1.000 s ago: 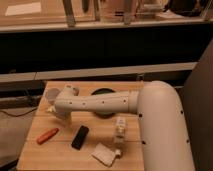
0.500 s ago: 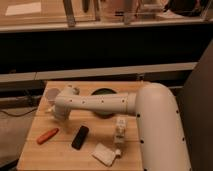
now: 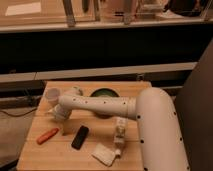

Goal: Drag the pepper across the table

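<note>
The orange-red pepper lies near the front left of the light wooden table. My white arm reaches from the right across the table. The gripper points down at its left end, just right of and slightly behind the pepper, close above the tabletop. I see no contact between gripper and pepper. A black slab lies just right of the gripper.
A white cup stands at the back left. A dark bowl sits behind the arm. A small white bottle and a white packet are at the front right. The table's left edge is close to the pepper.
The wrist has dropped slightly towards the table. The pepper and the other things have not moved.
</note>
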Controlling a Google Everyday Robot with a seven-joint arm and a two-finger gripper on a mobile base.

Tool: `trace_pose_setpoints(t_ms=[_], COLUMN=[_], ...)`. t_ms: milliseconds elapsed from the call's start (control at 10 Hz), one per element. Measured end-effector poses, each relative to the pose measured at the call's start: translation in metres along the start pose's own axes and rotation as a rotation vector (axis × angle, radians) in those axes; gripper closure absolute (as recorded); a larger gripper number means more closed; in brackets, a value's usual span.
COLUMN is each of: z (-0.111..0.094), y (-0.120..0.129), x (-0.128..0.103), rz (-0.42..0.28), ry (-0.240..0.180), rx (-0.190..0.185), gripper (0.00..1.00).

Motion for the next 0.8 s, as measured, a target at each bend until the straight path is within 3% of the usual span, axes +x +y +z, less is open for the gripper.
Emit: trace_pose_setpoints(t_ms=[600,700,800], z=[0.016,0.018,0.019], y=[-0.002,-0.003,-0.003], x=[-0.019,-0.019,-0.019], rz=[0.094,0.101,0.103], ry=[-0.128,-0.14,-0.146], rx=[0.043,0.048,0.05], gripper=[0.2,0.21,0.3])
